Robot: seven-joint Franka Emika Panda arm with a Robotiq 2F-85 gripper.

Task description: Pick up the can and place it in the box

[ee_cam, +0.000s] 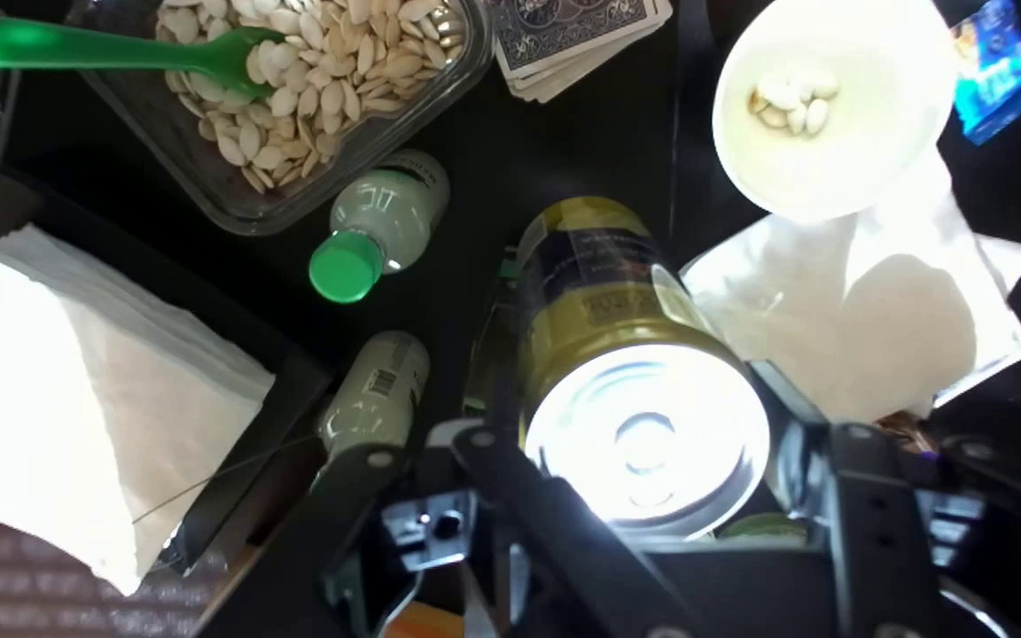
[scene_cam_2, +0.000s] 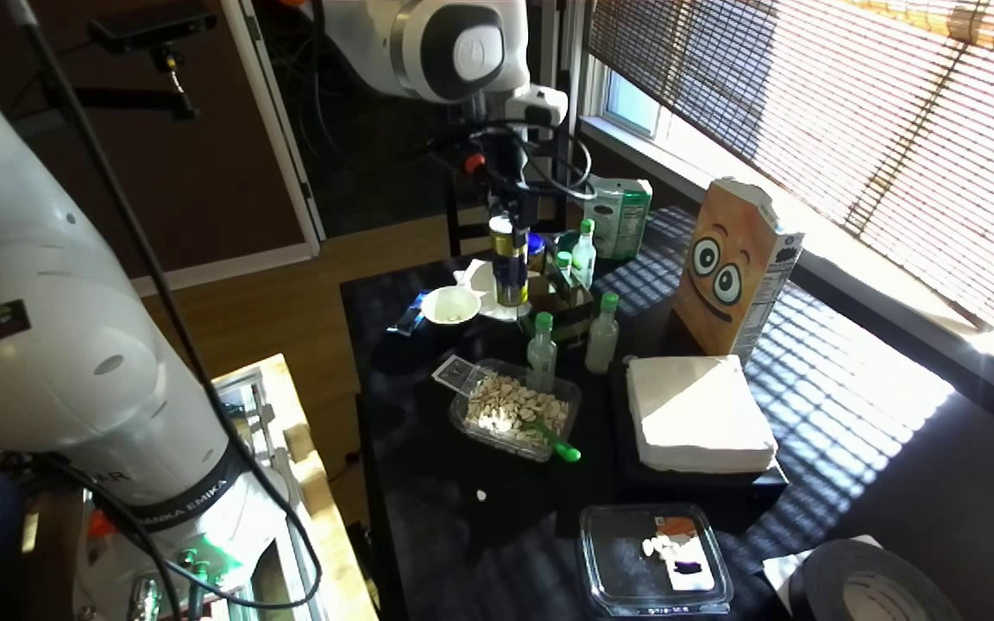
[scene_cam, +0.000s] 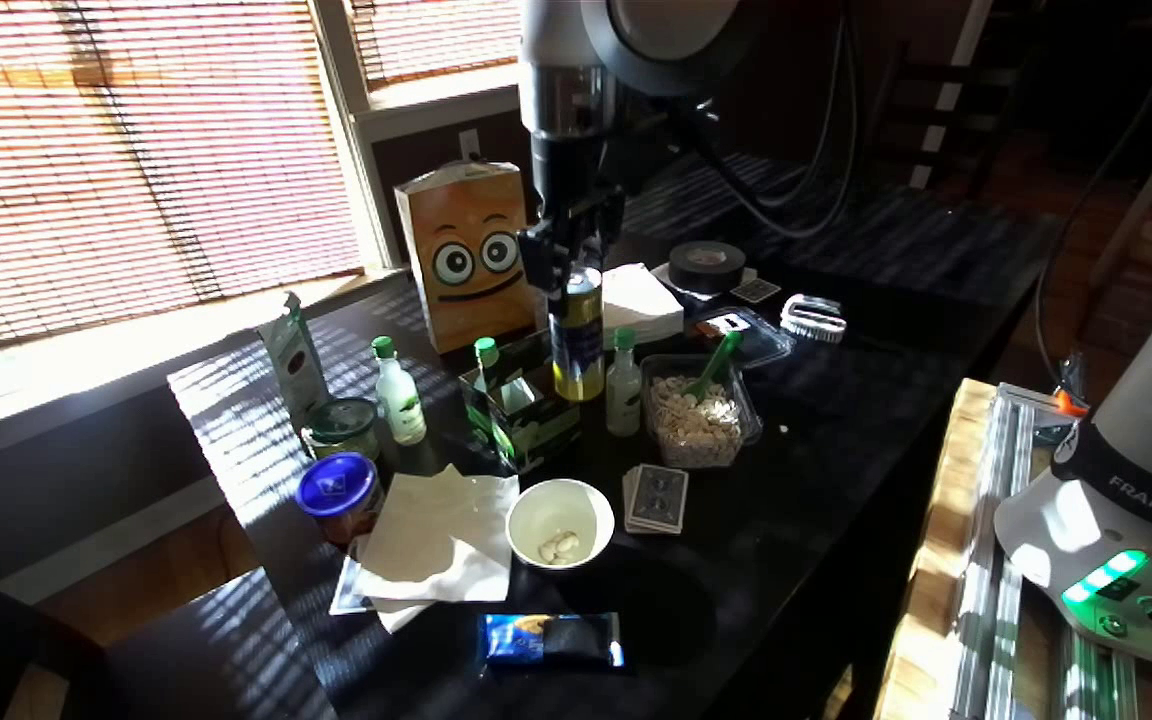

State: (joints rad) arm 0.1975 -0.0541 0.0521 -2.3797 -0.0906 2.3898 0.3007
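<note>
The gripper is squeezed tight on the gold-and-dark-blue can, out in front of the smiley-face cardboard box, so it seems best to keep it straight, lift it higher, and lower it slowly inside.

Free air above box, bottles and green carton in front

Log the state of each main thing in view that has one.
gripper, closed on the can
can, held upright above the table
cartoon-faced box, upright; open or shut unclear
bottle carrier, open, capped bottle inside
loose bottles, standing, capped
seed tub, open, green spoon in it
bowl, upright, a few seeds inside
blue-lidded tub, closed
snack packet, lying flat
base light, lit green
</note>
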